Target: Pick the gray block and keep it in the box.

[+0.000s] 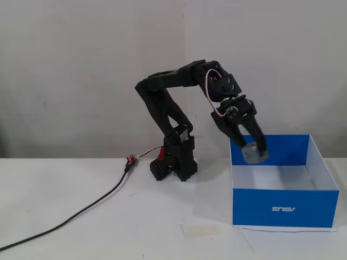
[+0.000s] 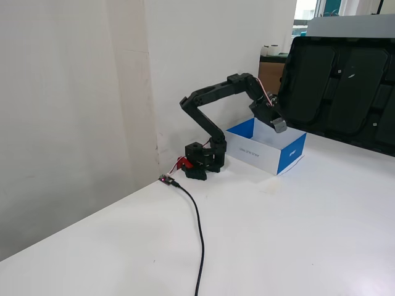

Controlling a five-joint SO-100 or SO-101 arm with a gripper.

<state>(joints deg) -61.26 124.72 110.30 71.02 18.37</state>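
Note:
The gray block [image 1: 255, 153] is held between the fingers of my black gripper [image 1: 252, 150], above the left rear part of the box [image 1: 284, 208]. The box is shallow, with bright blue walls, a white inside and small white lettering on its front wall. In the other fixed view the gripper [image 2: 278, 124] is shut on the gray block [image 2: 279, 125] and hangs over the box [image 2: 250, 150], clear of its rim. The arm reaches out from its black base [image 1: 176, 162] toward the box.
A black cable [image 1: 81, 211] runs from a small board [image 1: 130, 160] beside the base across the white table. A strip of tape [image 1: 201, 231] lies in front of the box. A large dark panel [image 2: 342, 86] stands behind the box.

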